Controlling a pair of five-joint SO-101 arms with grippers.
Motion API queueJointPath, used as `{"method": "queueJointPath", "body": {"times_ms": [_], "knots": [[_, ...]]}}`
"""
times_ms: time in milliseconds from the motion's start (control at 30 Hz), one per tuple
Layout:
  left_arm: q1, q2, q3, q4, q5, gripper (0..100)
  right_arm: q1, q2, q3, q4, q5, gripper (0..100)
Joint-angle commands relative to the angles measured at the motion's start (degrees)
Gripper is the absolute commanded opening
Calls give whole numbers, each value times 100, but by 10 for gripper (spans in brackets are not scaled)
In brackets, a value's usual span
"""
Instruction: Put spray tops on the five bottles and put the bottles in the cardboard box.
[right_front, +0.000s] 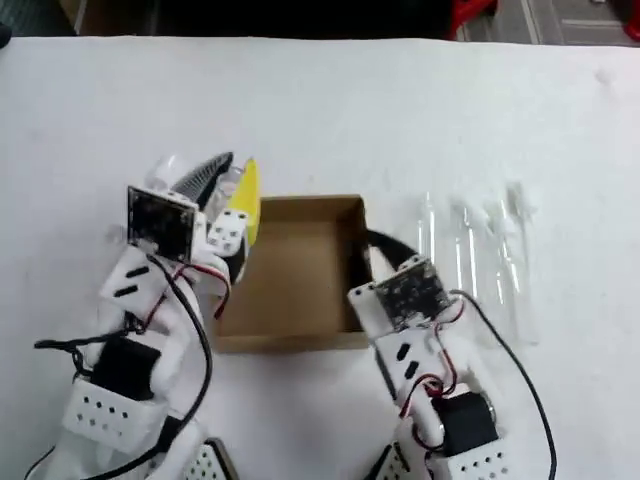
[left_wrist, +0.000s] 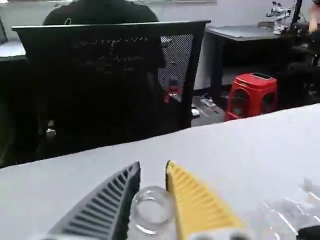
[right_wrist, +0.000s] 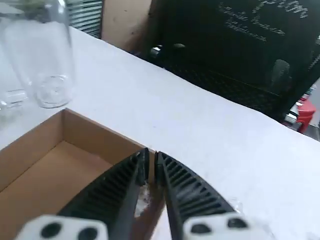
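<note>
The open cardboard box (right_front: 295, 275) lies mid-table between the two arms. At the box's far left corner, my left gripper (right_front: 228, 178), with one grey and one yellow finger, is shut on a clear bottle (left_wrist: 151, 211) whose open neck has no spray top. My right gripper (right_front: 372, 243) has black fingers (right_wrist: 172, 175) pressed together over the box's right wall (right_wrist: 107, 134), pinching its top edge. Several more clear bottles (right_front: 470, 250) lie flat to the right of the box; two bottles (right_wrist: 42, 55) rise beyond the box in the right wrist view.
White table (right_front: 330, 110) stretches wide beyond the box. Past its far edge stand a black mesh chair (left_wrist: 110, 75) and a red stool (left_wrist: 251, 95). Arm bases and cables (right_front: 190, 340) crowd the near edge.
</note>
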Motion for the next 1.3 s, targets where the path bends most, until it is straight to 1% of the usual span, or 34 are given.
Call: {"method": "queueJointPath", "body": {"times_ms": [0,67,133,267,333,433,600,667,800,867,1267], "knots": [[-57,136,273,-853,-26,60,382,-57,-44,-101,-44,15],[-48,453,431,-1336,-26,60,391,-31,-35,-101,-44,15],[-48,998,369,-1530,26,58,391,-48,79,-189,-9,15],[-286,2132,-334,-1152,958,57,418,-48,624,-892,0,15],[-462,2457,-642,-888,1248,57,549,-31,800,-1191,0,15],[-532,2563,-782,-615,1292,57,813,-13,853,-1385,0,15],[-514,2615,-686,-677,1292,57,857,-13,862,-1411,0,15],[-523,2615,-457,-1064,1292,57,857,-13,870,-1402,0,15],[-488,2615,229,-2295,1266,58,857,-4,914,-1402,0,15],[-479,2615,431,-2664,1257,58,857,-4,967,-1411,0,15],[-532,2642,510,-2567,1292,57,866,-4,985,-1411,0,15]]}}
